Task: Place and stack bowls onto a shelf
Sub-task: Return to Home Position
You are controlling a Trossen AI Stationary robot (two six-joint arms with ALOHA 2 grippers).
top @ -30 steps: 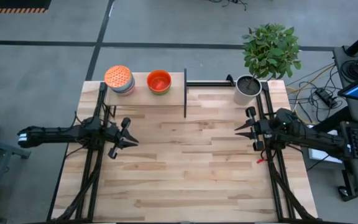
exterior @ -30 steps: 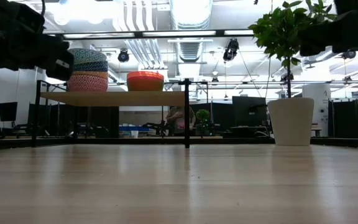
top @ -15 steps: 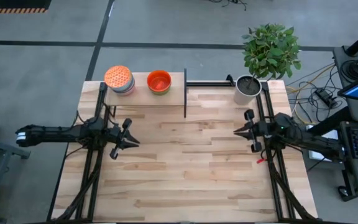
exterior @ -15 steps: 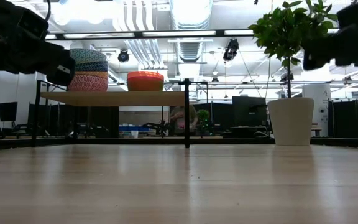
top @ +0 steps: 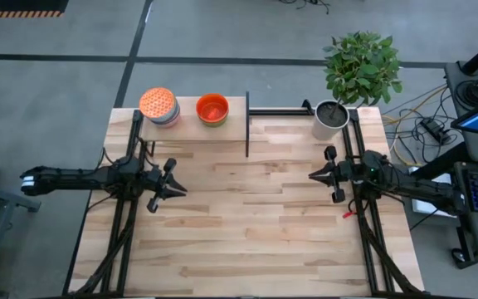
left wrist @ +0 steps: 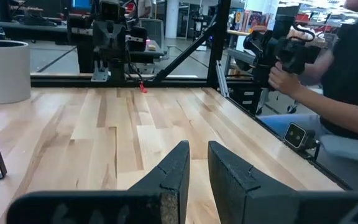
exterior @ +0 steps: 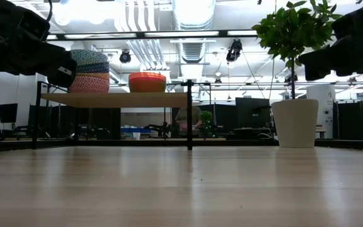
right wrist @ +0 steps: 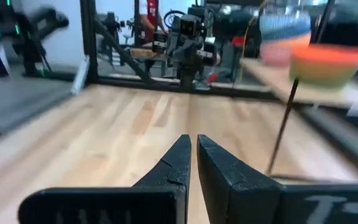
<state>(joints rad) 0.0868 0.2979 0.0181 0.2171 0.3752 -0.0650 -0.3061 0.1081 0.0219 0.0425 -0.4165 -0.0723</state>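
Note:
The shelf [top: 191, 126] stands at the table's far left part, a light-wood board [exterior: 118, 99] on black legs. On it rest a stack of several bowls [top: 158, 105] with a speckled orange one on top, and a red-orange bowl [top: 212, 109] with a green edge showing under it. The right wrist view also catches these bowls [right wrist: 324, 62]. My left gripper [top: 179, 188] hovers shut above the table's left middle, in front of the shelf. My right gripper [top: 312, 175] hovers shut above the right middle. Both hold nothing.
A white plant pot [top: 330, 119] with a leafy plant stands at the table's far right corner, right of the shelf. Bare wood lies between the two grippers and toward the near edge. A person [left wrist: 347, 74] sits beyond the table's edge, holding a device.
My right gripper has come down and moved a little toward the table's left, closing the rest of the way. The bowls and the shelf have kept still.

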